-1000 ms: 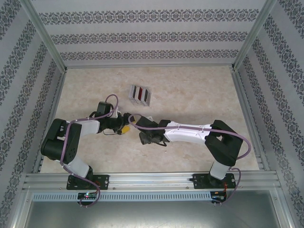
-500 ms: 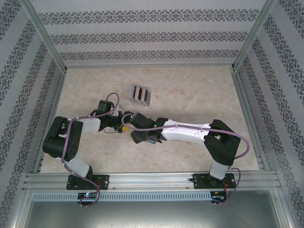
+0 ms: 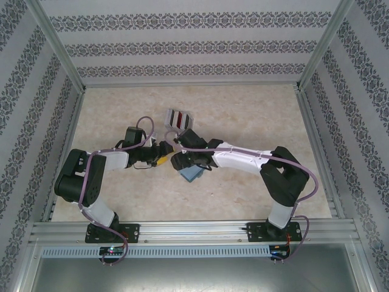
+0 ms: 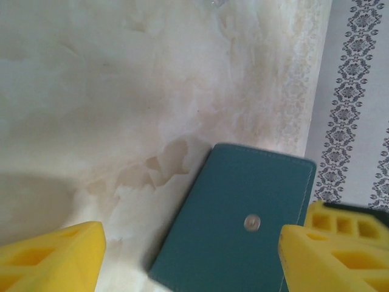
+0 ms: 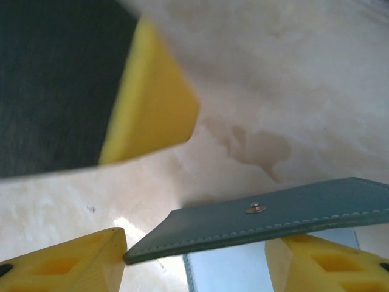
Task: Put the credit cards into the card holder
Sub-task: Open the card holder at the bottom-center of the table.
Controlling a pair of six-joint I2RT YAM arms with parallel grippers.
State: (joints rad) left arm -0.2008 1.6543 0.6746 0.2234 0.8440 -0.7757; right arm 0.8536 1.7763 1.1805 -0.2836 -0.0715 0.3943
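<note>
Pale marbled tabletop (image 3: 255,115) lies under me, patterned walls around. My left claw (image 4: 188,255) stands wide apart, and the teal card holder (image 4: 243,225) lies flat between its fingers, close by one. My right claw (image 5: 194,255) is apart too, astride the holder's flap. Cards sit in a rack (image 3: 169,115) farther back.

A lab robot cell: aluminium frame (image 3: 194,231), wallpaper-patterned panel walls (image 3: 182,45), marble-look tabletop (image 3: 255,115), two bolted arms (image 3: 240,159).
</note>
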